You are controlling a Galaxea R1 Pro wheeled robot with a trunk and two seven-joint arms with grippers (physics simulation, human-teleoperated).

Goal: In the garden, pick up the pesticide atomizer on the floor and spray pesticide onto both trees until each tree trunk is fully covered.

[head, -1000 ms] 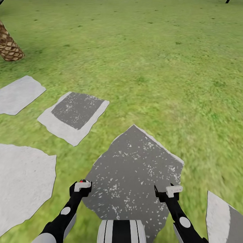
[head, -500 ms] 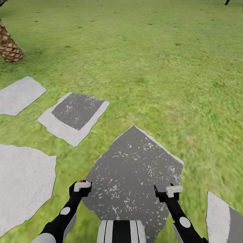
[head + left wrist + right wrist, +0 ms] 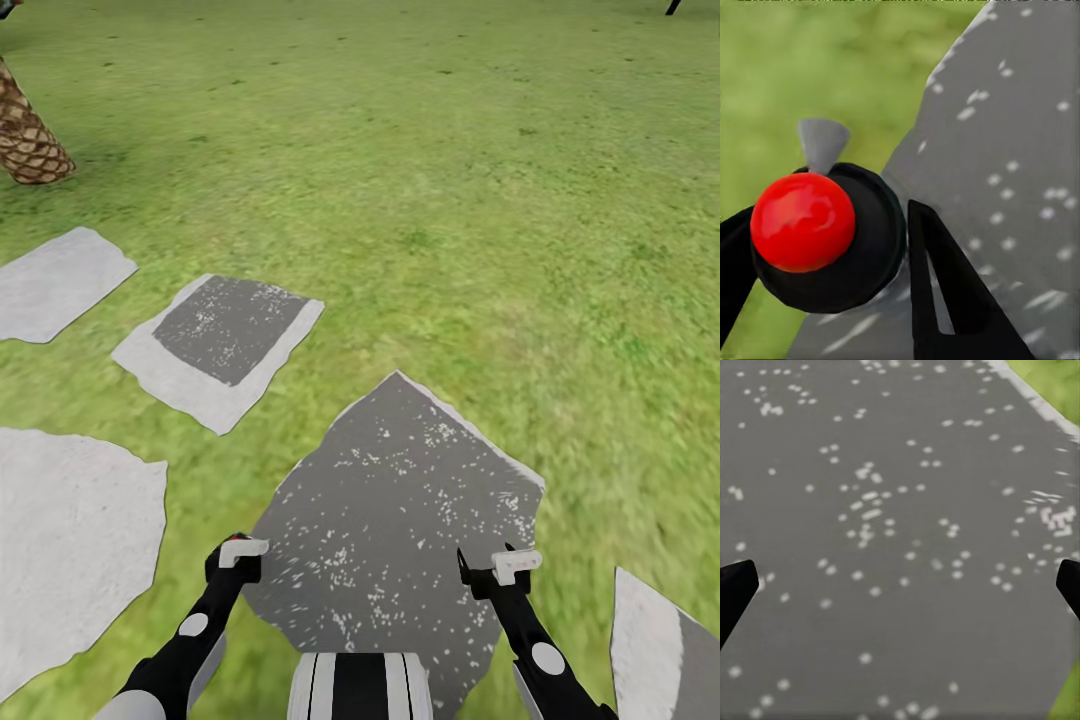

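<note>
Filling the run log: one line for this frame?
left end effector: shut on atomizer | right end effector: open, empty | below: dark slab | trees: palm trunk, top left of head view

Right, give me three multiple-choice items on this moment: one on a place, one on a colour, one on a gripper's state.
1. What lies beneath the right gripper?
A. bare lawn
B. the dark speckled paving stone
C. a wooden fence

2. What colour is the knob on the atomizer in the left gripper?
A. red
B. blue
C. yellow

3. How is the right gripper?
A. open and empty
B. shut on a bottle
C. shut on a branch

Answers:
1 B: the right wrist view looks straight down onto grey stone flecked with white.
2 A: the left wrist view shows a glossy red ball on the black body.
3 A: its fingers stand wide apart at the right wrist view's edges, with nothing between them.
</note>
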